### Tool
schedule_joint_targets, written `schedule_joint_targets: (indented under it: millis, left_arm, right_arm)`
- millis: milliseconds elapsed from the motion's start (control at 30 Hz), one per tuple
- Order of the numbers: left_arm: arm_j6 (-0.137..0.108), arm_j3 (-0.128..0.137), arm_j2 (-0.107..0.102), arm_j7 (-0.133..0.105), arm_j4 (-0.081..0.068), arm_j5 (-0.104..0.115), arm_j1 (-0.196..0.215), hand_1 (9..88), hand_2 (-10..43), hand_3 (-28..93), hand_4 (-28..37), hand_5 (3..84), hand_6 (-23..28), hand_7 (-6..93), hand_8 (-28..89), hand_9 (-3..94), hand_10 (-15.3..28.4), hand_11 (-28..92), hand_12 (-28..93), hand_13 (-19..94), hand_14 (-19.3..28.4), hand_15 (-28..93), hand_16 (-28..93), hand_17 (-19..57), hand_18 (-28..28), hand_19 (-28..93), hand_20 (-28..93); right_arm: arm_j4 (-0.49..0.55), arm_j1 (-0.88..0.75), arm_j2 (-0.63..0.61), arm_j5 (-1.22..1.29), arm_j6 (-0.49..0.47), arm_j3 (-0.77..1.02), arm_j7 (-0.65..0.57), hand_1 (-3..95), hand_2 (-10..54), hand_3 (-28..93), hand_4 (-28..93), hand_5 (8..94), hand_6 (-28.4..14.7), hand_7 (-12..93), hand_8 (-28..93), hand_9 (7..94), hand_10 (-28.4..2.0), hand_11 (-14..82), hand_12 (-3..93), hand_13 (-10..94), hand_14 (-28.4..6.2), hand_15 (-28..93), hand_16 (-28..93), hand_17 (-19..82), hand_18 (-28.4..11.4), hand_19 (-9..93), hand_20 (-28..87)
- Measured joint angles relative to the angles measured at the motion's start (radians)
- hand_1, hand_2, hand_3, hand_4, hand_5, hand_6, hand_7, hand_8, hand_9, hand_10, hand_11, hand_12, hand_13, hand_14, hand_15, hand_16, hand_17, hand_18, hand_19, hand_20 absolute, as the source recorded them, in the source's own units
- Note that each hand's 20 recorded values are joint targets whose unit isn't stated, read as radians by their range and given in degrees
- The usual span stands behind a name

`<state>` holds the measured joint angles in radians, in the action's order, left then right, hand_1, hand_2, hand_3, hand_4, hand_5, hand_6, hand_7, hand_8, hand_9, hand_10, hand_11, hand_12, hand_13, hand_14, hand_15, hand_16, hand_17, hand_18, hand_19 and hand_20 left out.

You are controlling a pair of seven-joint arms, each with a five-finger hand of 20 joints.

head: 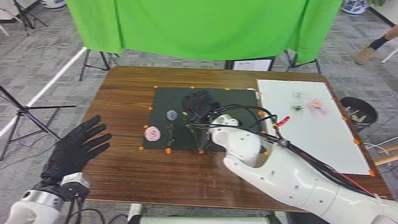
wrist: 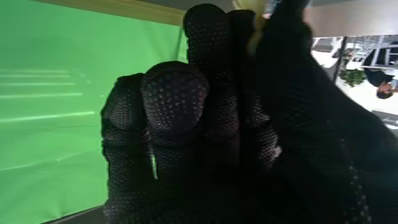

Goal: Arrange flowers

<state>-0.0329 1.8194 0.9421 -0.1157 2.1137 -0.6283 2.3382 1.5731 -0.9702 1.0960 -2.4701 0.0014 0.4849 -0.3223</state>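
Observation:
Over the dark mat (head: pixel 233 96), my right hand (head: pixel 201 102) covers part of its upper middle in the head view. The right wrist view has my right hand (wrist: pixel 178 145) near and dark; whether it holds anything is unclear. On the mat's left part lie a pink flower (head: pixel 153 133) and a grey-blue flower (head: pixel 171 115) above it. A small pale bloom (head: pixel 186 114) is beside my right hand, with a green stem below. The white board (head: pixel 311 142) bears a pink flower (head: pixel 317 106) and a green sprig (head: pixel 298 107). My left hand (head: pixel 75 147) stands open left of the table, fingers spread.
Dark cables and a red item (head: pixel 284 121) are along my right forearm, which crosses the table (head: pixel 169 175) from the lower right. A black bin (head: pixel 359 111) stands beyond the right edge. Green cloth (head: pixel 204 27) hangs behind the table, near a framed sheet (head: pixel 252 65).

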Motion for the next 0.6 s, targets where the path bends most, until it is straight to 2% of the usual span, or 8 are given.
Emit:
schedule_joint_targets:
  millis: [133,600]
  left_arm:
    - [0.001,-0.001,0.0,0.001,-0.003,0.0,-0.004,25.8,-0.6,71,-28.3,27.7,4.4,19.7,-11,23.8,11.9,20,17,18,16.5,34,-1,-9.9,20.3,40,11]
    - [0.006,-0.002,-0.007,0.008,-0.006,0.001,-0.007,25.9,-0.3,71,-28.3,27.7,4.5,19.4,-11,23.8,11.8,20,17,18,16.5,34,-1,-9.9,20.3,40,11]
  right_arm:
    - [0.0,0.0,0.002,0.0,-0.007,0.004,-0.002,36.7,-9.5,79,-28,67.9,3.4,42,-1,82.5,-6.4,23.0,24.2,73,-3.3,67,33,29,-18.8,78,49]
    - [0.003,-0.007,0.003,0.002,-0.015,0.026,-0.026,35.5,-9.5,80,-28,67.4,3.3,41,-1,81.0,-7.1,24.0,22.1,72,-3.5,68,33,28,-18.9,78,49]
